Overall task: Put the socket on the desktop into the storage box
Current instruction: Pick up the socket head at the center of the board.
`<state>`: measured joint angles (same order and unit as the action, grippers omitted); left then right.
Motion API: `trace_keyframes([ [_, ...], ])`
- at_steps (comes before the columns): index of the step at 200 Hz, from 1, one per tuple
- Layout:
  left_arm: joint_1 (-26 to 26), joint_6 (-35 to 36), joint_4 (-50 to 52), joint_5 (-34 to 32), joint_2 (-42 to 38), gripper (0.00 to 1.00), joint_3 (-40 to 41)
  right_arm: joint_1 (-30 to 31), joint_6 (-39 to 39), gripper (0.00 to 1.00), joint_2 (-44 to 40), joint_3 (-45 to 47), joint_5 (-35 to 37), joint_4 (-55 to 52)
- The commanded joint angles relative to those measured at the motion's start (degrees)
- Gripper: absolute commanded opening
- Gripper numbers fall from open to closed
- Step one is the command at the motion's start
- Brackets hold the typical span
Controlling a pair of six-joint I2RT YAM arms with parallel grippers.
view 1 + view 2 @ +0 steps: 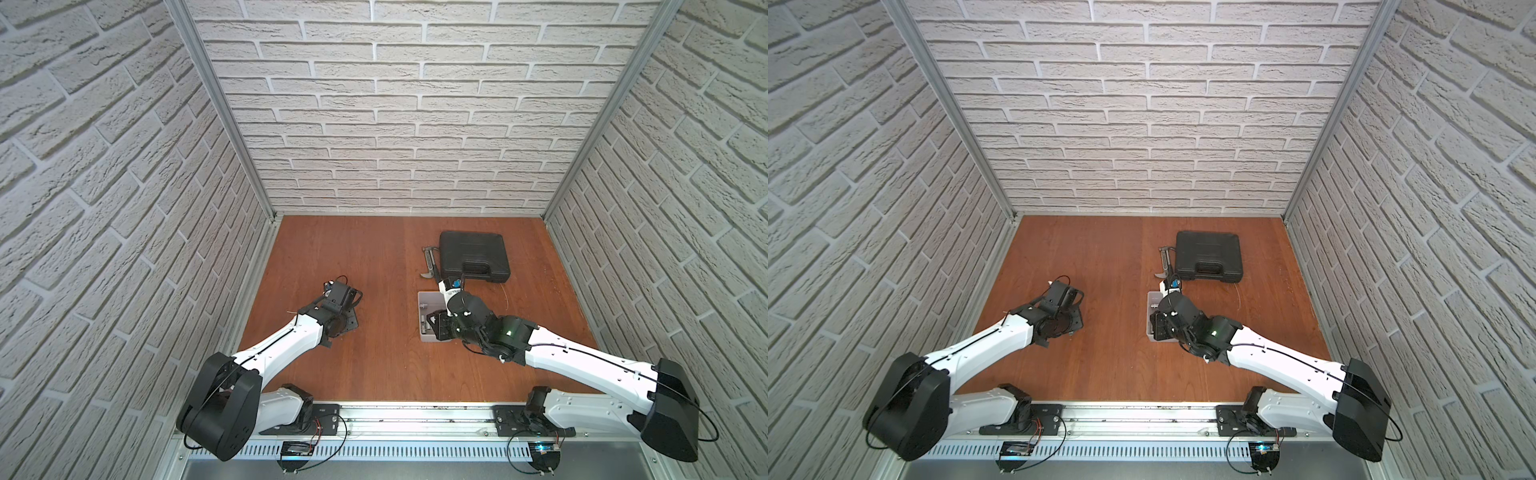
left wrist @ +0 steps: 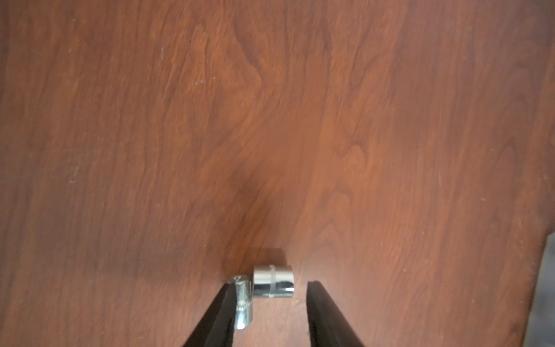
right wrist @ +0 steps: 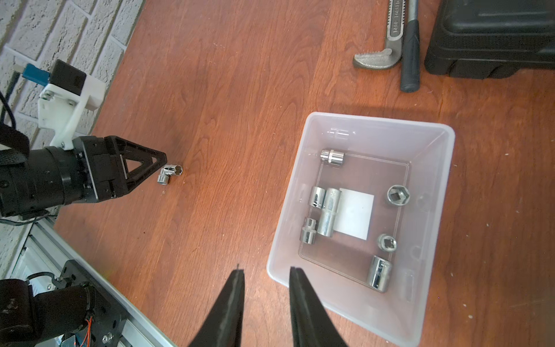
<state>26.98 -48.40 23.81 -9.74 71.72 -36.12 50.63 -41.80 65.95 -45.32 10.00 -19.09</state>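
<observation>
Well apart from the box (image 3: 444, 141), the left gripper (image 2: 271, 283), jaws parted and gripping nothing, straddles a slim socket (image 2: 242, 302) and a stubby socket (image 2: 273, 281) touching on the desktop (image 3: 225, 90), where closing could pinch one and squirt the other away; the right gripper (image 3: 267, 269) hangs unclenched, empty, at the box's rim.

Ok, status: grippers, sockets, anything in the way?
Left gripper open, straddling two touching sockets on desktop. Right gripper open, empty, by storage box. Nothing blocking the way.
</observation>
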Motion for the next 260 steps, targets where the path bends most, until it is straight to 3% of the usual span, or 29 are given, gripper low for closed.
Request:
trace_keyframes([
  [1,-0.42,0.72,-1.11,-0.55,0.87,0.42,-1.28,0.16,-0.70,0.32,-0.23,0.57,0.99,1.23],
  [149,-0.47,-1.82,-0.17,-0.32,0.25,0.39,1.77,0.17,-0.56,0.32,-0.36,0.12,1.40,0.39],
  [205,-0.52,-3.75,1.66,-1.98,-4.26,0.40,5.53,0.16,-0.44,0.32,0.35,-0.12,1.56,0.46],
  [260,-1.09,-3.28,0.85,-1.89,-1.04,0.40,4.48,0.15,-0.38,0.31,0.45,-0.31,1.50,0.32],
])
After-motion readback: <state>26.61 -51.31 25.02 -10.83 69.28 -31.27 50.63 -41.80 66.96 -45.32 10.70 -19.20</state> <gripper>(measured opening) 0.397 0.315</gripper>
